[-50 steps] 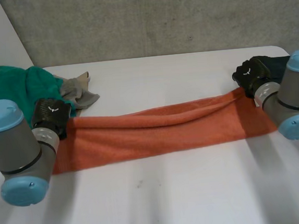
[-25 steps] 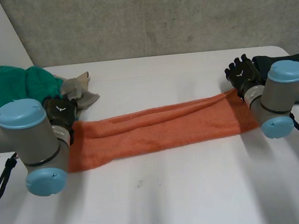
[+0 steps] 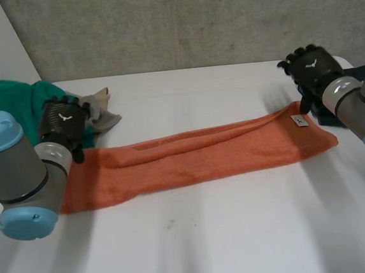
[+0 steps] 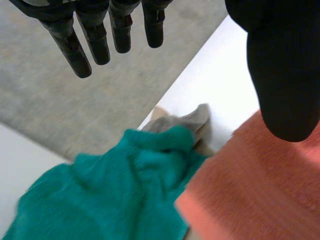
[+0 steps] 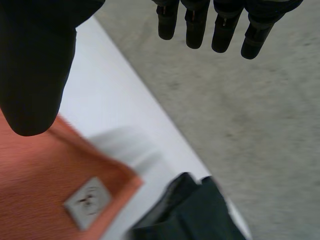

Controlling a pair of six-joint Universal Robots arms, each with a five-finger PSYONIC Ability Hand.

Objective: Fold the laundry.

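Note:
An orange towel lies folded in a long strip across the table, with a white label on its right end. My left hand hovers above the strip's left end, open, fingers straight and thumb apart over the orange cloth. My right hand is raised above the right end, open too, its fingers spread and its thumb over the towel. Neither hand holds cloth.
A green cloth and a beige cloth are heaped at the back left, close to the towel's left end. A dark cloth lies at the table's right edge by the label. White table.
Both hands have let go of the towel's ends and opened, lifting up and back. The towel lies with a loose fold still raised along its back edge, its right end with the label now uncovered.

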